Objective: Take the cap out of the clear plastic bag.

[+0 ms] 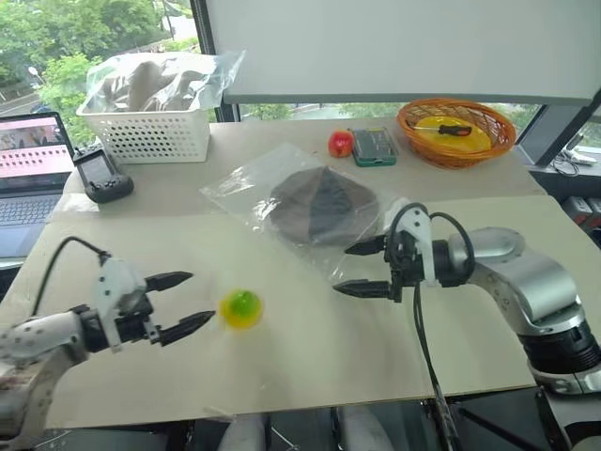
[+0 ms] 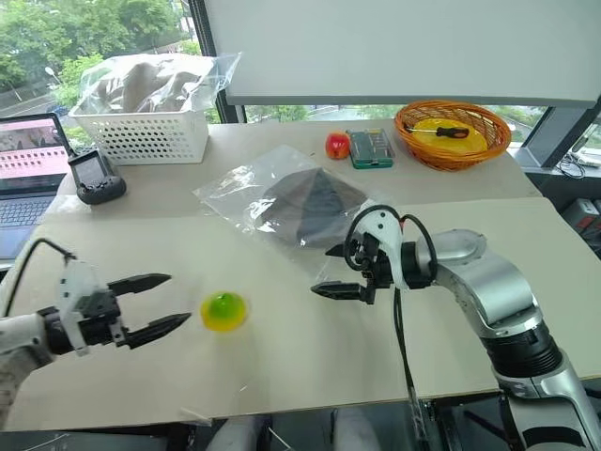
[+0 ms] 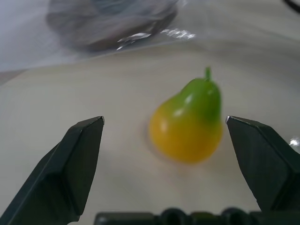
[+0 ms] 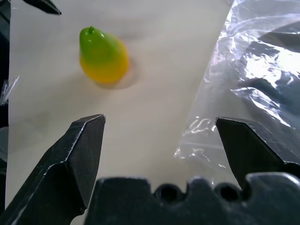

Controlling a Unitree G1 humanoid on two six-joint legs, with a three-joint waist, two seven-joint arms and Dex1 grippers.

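The brown cap lies flat inside the clear plastic bag in the middle of the table. My right gripper hovers open just beside the bag's near corner, pointing left, with nothing between its fingers. My left gripper stands open over the table's near left part, aimed at a yellow-green toy pear a short way past its fingertips. The pear sits between the fingers' line of sight without touching them.
A white basket with a bunched bag of pale fabric stands back left, with a laptop and a black handheld device beside it. An apple, a green case and an orange wicker basket sit at the back right.
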